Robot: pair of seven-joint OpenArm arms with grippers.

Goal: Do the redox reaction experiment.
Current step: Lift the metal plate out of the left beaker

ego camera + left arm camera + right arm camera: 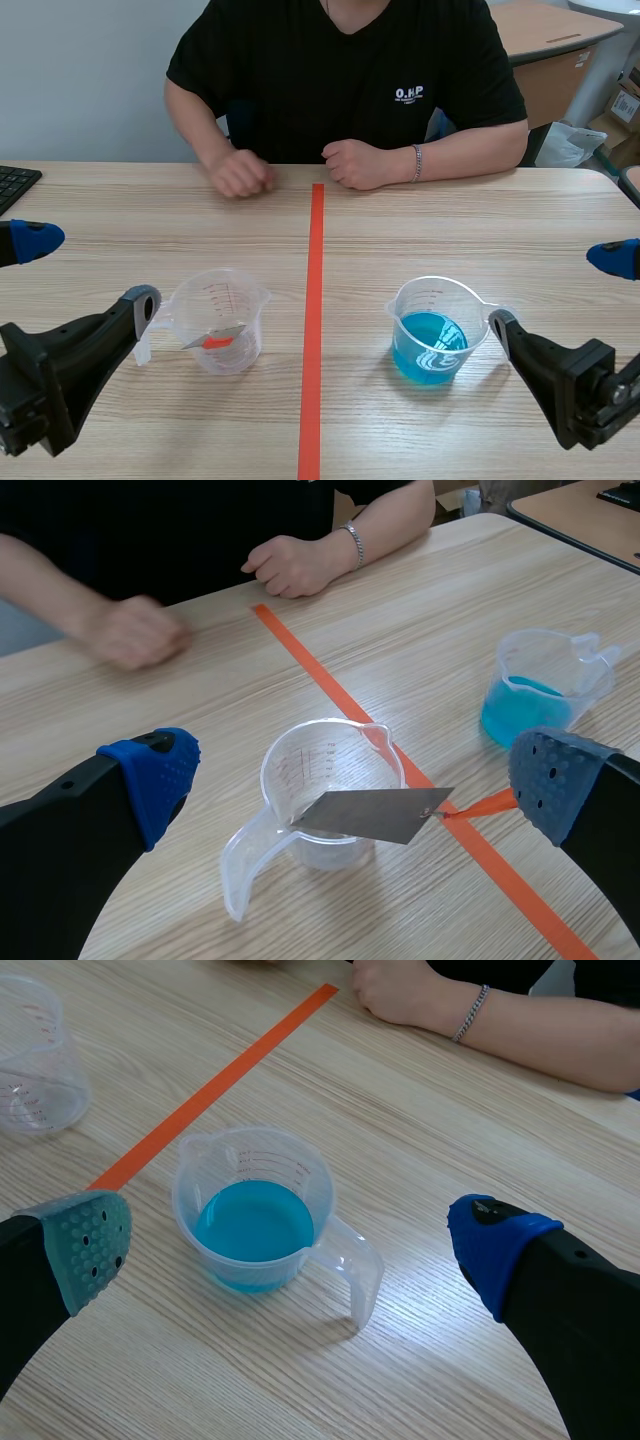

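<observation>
1 blue-liquid cup point(440, 295), 1 metal-strip cup point(225, 295); 2 grippers, left gripper point(355, 778) and right gripper point(290, 1243), spread wide.

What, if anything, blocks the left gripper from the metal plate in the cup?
Likely yes, it can reach. The left gripper is open with the cup ahead between its fingers; the metal plate pokes over the rim, uncovered. The person's hands rest farther off.
</observation>
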